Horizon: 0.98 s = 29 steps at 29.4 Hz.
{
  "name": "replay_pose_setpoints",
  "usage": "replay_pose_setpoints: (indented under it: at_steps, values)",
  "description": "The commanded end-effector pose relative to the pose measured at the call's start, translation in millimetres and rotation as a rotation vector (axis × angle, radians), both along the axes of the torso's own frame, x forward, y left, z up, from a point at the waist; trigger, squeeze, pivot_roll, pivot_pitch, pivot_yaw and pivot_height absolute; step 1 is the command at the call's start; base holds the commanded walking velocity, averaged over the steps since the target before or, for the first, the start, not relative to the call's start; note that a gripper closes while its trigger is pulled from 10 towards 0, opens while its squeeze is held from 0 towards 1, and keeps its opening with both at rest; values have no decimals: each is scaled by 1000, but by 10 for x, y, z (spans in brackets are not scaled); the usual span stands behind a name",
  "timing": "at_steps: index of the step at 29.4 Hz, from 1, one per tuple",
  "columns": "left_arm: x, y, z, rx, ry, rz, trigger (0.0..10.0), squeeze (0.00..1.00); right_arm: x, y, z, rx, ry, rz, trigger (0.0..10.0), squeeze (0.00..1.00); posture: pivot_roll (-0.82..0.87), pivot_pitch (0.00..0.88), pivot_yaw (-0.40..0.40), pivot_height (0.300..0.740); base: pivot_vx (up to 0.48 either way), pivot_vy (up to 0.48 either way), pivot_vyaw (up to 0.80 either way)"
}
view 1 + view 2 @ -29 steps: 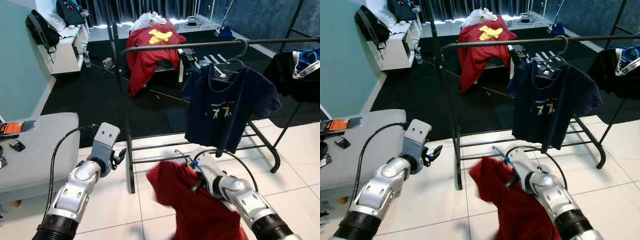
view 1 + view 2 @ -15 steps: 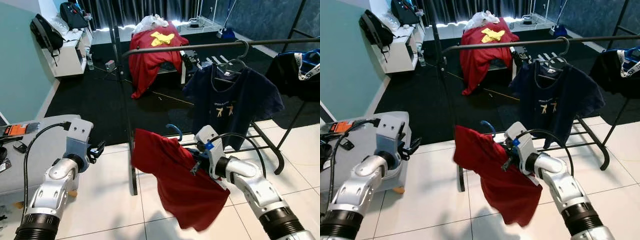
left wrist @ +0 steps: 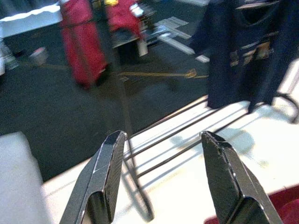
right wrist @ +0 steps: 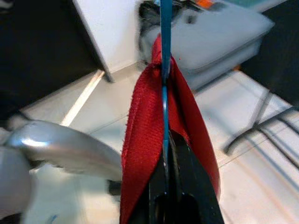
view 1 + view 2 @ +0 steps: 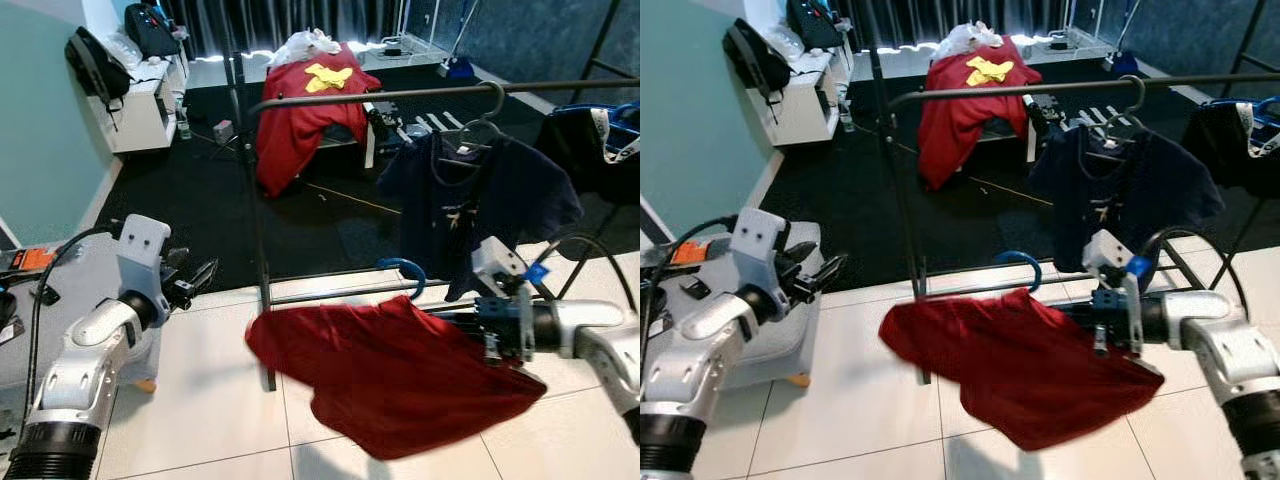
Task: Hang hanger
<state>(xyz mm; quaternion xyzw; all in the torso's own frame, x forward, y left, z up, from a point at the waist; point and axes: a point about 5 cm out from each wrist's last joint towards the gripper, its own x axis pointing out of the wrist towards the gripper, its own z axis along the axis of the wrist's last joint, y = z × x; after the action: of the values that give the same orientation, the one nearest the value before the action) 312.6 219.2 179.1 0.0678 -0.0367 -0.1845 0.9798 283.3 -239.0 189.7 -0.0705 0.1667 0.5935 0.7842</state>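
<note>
Below the black metal rail [image 5: 420, 93], right gripper [image 5: 470, 322] clamped on blue hanger [image 5: 402, 268] bearing red shirt [image 5: 390, 375]; left gripper [image 3: 161, 179] wide open, empty.

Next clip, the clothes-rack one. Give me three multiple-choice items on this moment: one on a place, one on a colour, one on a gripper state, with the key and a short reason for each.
1. Where is the navy T-shirt?
A. On a hanger on the rack's top rail
B. On the floor tiles
C. In the left gripper

2. What colour is the hook of the hanger held with the red shirt?
A. White
B. Blue
C. Yellow

3. How does the left gripper stand?
A. Shut on the red shirt
B. Shut on the rail
C. Open, holding nothing

Key: 1 A, its hanger hooks over the black top rail. 2 B, a blue hook curves up above the red cloth, which the right gripper carries below the rail. 3 C, in the left wrist view its two fingers are spread with only floor and rack between them.
</note>
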Motion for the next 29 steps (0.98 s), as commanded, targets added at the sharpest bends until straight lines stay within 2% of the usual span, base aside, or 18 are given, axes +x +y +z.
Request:
replay_pose_setpoints:
  at_steps: [1,3,6,7,8,10,11,12,14,15,16,17,20,25,29]
  values:
    - [-53,32,58,16,-21,-41,10000,0,18,1,165,44,-33,45,10000,0,50,37,46,740,0,0,0]
    - [-53,32,58,16,-21,-41,10000,0,18,1,165,44,-33,45,10000,0,50,37,46,740,0,0,0]
    - [-133,-36,64,37,-18,-137,10000,0,28,-16,274,64,-54,79,10000,0,51,46,34,740,0,0,0]
    - [-133,-36,64,37,-18,-137,10000,0,28,-16,274,64,-54,79,10000,0,51,46,34,740,0,0,0]
    - [-189,-94,22,26,7,-204,10000,176,39,-6,332,83,-69,92,10000,0,50,49,36,740,0,0,0]
    - [-189,-94,22,26,7,-204,10000,176,39,-6,332,83,-69,92,10000,0,50,49,36,740,0,0,0]
    - [-259,-171,-16,-10,35,-279,10000,1000,49,11,401,103,-87,104,10000,0,50,52,37,740,0,0,0]
    - [-259,-171,-16,-10,35,-279,10000,1000,49,11,401,103,-87,104,10000,0,50,52,37,740,0,0,0]
    - [-349,-294,-59,-48,63,-375,10000,1000,49,23,530,130,-104,136,10000,0,49,57,38,740,0,0,0]
    - [-368,-326,-70,-64,72,-398,10000,176,49,23,565,133,-108,144,10000,0,47,59,41,740,0,0,0]
    - [-368,-326,-70,-64,72,-398,10000,176,49,23,565,133,-108,144,10000,0,47,59,41,740,0,0,0]
    - [-377,-356,-100,-80,83,-414,10000,0,53,15,592,131,-108,153,10000,0,46,62,39,740,0,0,0]
    - [-381,-374,-121,-93,91,-422,10000,0,55,9,604,129,-107,157,10000,0,46,62,39,740,0,0,0]
    - [-274,-430,-239,-68,70,-367,10000,0,50,30,676,128,-98,198,10000,0,41,59,43,740,0,0,0]
    - [-280,-446,-256,-82,76,-382,10000,0,42,33,689,126,-92,208,10000,0,39,56,46,740,0,0,0]
